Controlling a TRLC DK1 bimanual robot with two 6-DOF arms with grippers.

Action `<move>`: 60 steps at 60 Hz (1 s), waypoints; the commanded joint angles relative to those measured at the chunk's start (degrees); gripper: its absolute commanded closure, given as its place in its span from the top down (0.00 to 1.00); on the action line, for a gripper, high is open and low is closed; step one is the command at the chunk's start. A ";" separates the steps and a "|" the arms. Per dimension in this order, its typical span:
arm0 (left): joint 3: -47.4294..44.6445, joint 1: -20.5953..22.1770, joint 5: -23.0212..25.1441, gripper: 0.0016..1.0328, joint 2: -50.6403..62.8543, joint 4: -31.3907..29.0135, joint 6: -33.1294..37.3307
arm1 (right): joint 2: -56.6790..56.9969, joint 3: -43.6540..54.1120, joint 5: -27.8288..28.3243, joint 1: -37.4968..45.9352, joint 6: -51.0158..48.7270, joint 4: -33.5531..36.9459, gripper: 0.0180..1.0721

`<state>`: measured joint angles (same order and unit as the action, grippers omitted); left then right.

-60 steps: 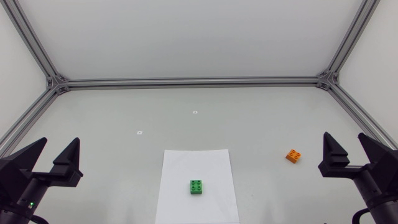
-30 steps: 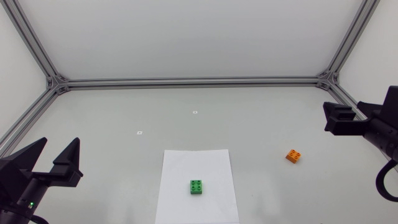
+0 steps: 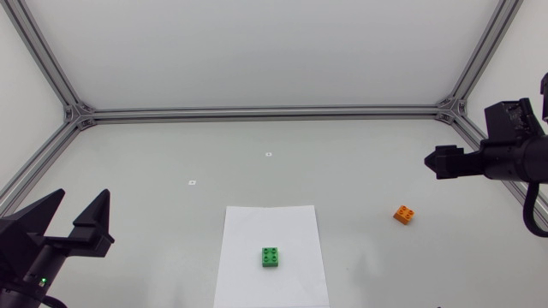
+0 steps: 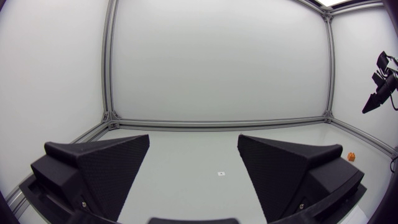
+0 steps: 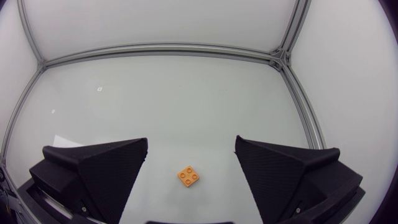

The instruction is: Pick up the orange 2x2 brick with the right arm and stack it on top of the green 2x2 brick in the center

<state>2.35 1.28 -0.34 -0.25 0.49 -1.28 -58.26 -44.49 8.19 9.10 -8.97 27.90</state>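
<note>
**Right gripper spread open over the orange brick**

The right arm enters from the right edge of the head view. Its gripper [image 3: 435,161] is raised over the counter [image 3: 171,162], on the far side of the orange brick [image 3: 405,214]. In the right wrist view the two fingers [image 5: 99,168] stand wide apart and hold nothing. The orange brick shows in the gap between them, lying flat on the counter below with its four studs up, and neither finger touches it.

The orange brick sits on bare counter on the right side, well apart from the paper sheet [image 3: 291,227]. That white sheet lies at the near middle of the counter. The green brick [image 3: 271,257] rests on it, studs up, slightly toward the sheet's near end. Nothing is stacked on the green brick.

The left gripper [image 3: 82,195] is at the near left corner, raised above the counter. Its fingers are also spread wide and empty, pointing across the counter. In the left wrist view the orange brick is a small speck far off beside the gripper's right finger.

Two tiny white markers [image 3: 268,154] lie on the counter beyond the sheet. An aluminium frame [image 3: 265,112] runs along the counter's far and side edges.
</note>
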 commanded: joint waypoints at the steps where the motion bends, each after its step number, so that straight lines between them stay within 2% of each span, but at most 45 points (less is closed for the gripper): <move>1: -2.35 -0.31 0.25 0.96 -0.45 -0.84 0.75 | -5.64 -5.70 0.87 0.74 -10.98 6.73 0.95; 4: -2.35 -0.31 0.25 0.96 -0.45 -0.84 0.75 | -7.66 -7.19 1.13 0.74 -13.35 8.93 0.95; 17: -2.35 -0.31 0.25 0.96 -0.45 -0.76 0.75 | -12.23 -5.61 2.71 1.27 -22.76 7.78 0.95; 30: -2.35 -0.31 0.25 0.96 -0.45 -0.84 0.75 | -17.15 -6.05 4.65 0.13 -28.73 10.60 0.95; 54: -2.35 -0.31 0.25 0.96 -0.45 -0.84 0.75 | -27.35 -8.60 1.22 -0.93 -32.42 12.27 0.95; 60: -2.35 -0.31 0.25 0.96 -0.45 -0.76 0.75 | -30.25 -9.65 -1.33 -0.93 -33.04 12.18 0.95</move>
<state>2.35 1.28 -0.32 -0.25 0.51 -1.26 -86.08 -52.49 8.08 8.60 -40.21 39.68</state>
